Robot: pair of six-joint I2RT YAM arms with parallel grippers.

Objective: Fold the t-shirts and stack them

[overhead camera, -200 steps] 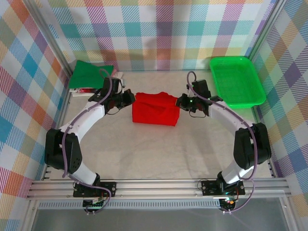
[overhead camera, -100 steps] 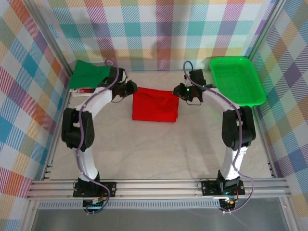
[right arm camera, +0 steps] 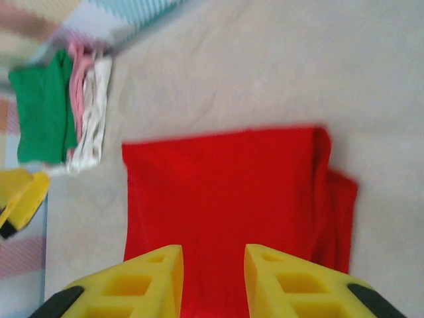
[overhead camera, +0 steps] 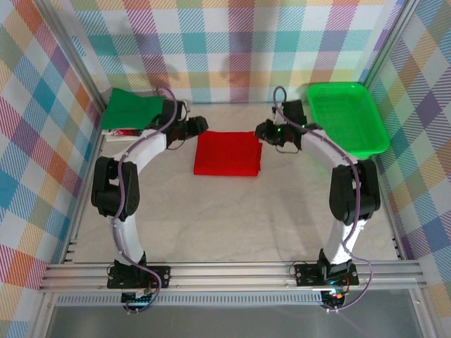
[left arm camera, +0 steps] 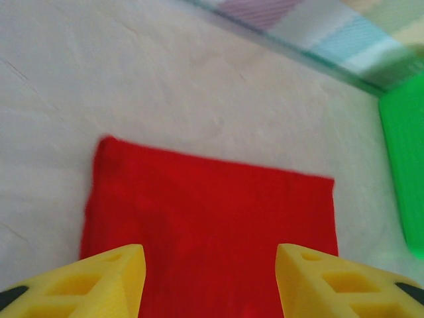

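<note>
Top external is showing the red t-shirt (overhead camera: 227,153) lying folded; left gripper (overhead camera: 200,125) gaping, right gripper (overhead camera: 260,131) narrowly parted, seemingly empty. Stacking is needing a fresh grip.

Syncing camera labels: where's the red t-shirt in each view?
Top external: red t-shirt centred on the far half of the table.
Left wrist: lower centre, cut by the bottom edge.
Right wrist: centre, folded layers along its right side.
Shared landmark: the beige table around it.
</note>
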